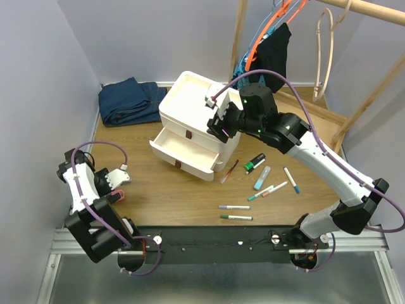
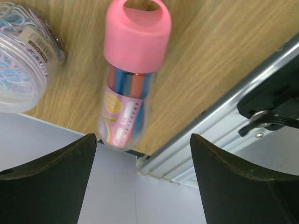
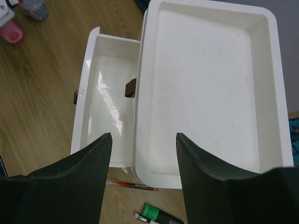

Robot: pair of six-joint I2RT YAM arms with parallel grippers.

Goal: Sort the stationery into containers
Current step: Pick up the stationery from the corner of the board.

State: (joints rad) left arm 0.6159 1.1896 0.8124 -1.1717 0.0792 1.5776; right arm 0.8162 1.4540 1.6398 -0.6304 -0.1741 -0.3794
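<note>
Layout around the drawer stack [image 1: 193, 123]
Markers [image 1: 261, 179] lay scattered right of and before it; folded jeans [image 1: 130, 101] lay behind-left, on the worktop [image 1: 171, 196].

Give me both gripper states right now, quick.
Left gripper: open, empty, over a pink-capped tube on the table.
Right gripper: open, empty, above the white drawer unit.

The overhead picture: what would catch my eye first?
Probably the white plastic drawer stack mid-table, one lower drawer pulled open and empty, with the right gripper hovering open above it. Next, slim white markers scattered on the wooden table near the front edge.
</note>
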